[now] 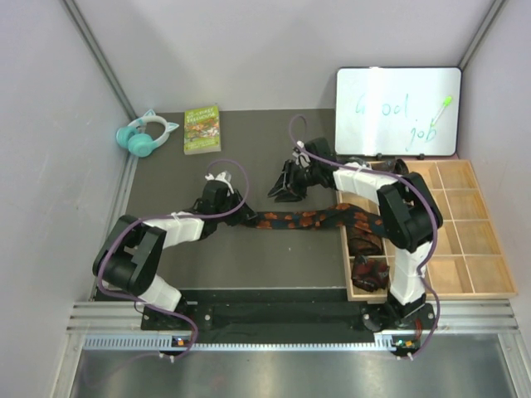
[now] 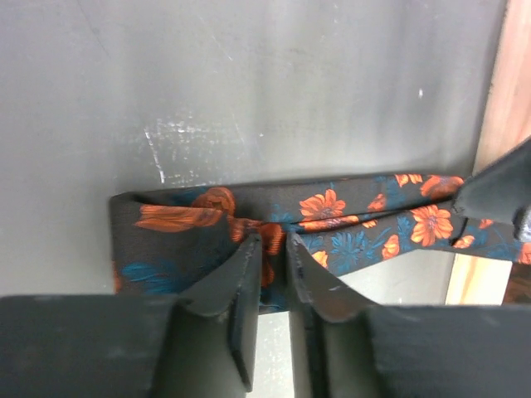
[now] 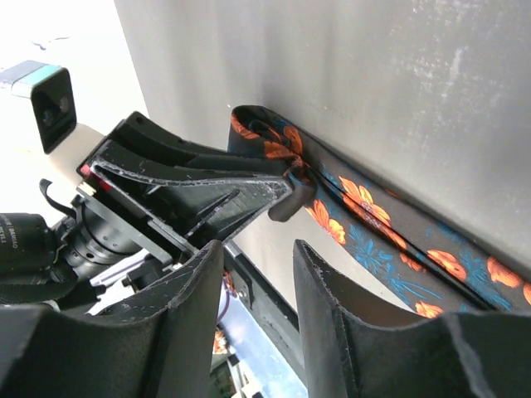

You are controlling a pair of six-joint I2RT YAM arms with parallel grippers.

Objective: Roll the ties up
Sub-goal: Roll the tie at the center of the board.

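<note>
black fabric necktie with orange-red flowers (image 1: 307,220) lies flat as 1 strip across the dark grey table (image 1: 249,157), its right end running onto the wooden compartment tray (image 1: 465,240). left gripper (image 2: 274,249) is pinched on the folded left end. right gripper (image 3: 257,253) hovers near that fold, jaws apart, empty. Fabric looks light, limp and slick, so it will probably spring loose; hold the fold core across its full width
</note>
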